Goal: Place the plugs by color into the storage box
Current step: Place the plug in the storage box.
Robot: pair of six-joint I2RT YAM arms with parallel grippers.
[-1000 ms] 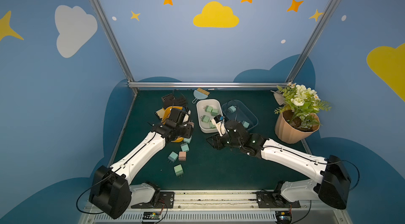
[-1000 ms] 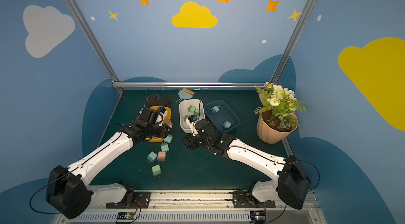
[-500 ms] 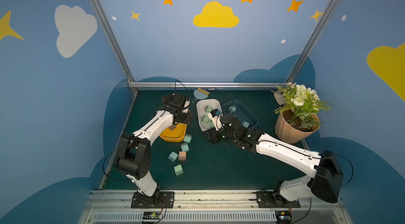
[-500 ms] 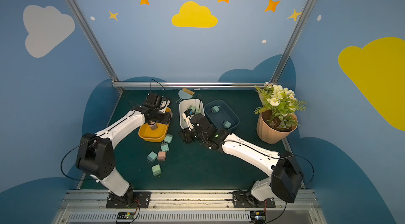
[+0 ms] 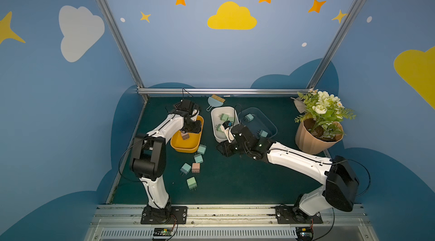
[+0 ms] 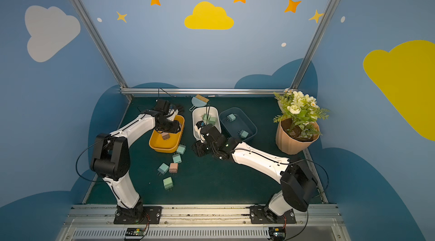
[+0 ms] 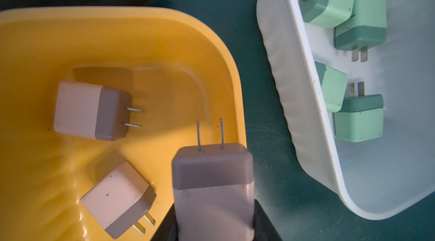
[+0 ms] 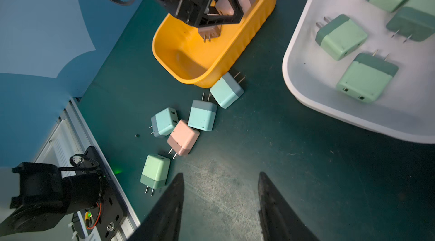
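My left gripper [image 7: 214, 216] is shut on a pink plug [image 7: 213, 181], prongs pointing away, held over the corner of the yellow bin [image 7: 117, 39]. Two more pink plugs [image 7: 91, 110] lie inside that bin. In both top views the left gripper [image 5: 191, 129] [image 6: 173, 126] hangs over the yellow bin [image 5: 186, 148]. Several green plugs [image 7: 357, 27] lie in the white bin [image 7: 306, 133]. My right gripper [image 8: 221, 176] is open and empty above bare mat. Loose on the mat are three light blue plugs [image 8: 202, 115], a pink plug [image 8: 183, 137] and a green plug [image 8: 155, 171].
A dark blue bin [image 5: 270, 124] with two light blue plugs [image 5: 248, 117] stands right of the white bin [image 5: 215, 119]. A potted plant [image 5: 317, 133] stands at the right. A small brush and dustpan [image 5: 215, 100] lie at the back.
The left arm has folded, elbow raised, with its gripper still over the yellow bin holding the pink plug. The right gripper has shifted slightly to the left.
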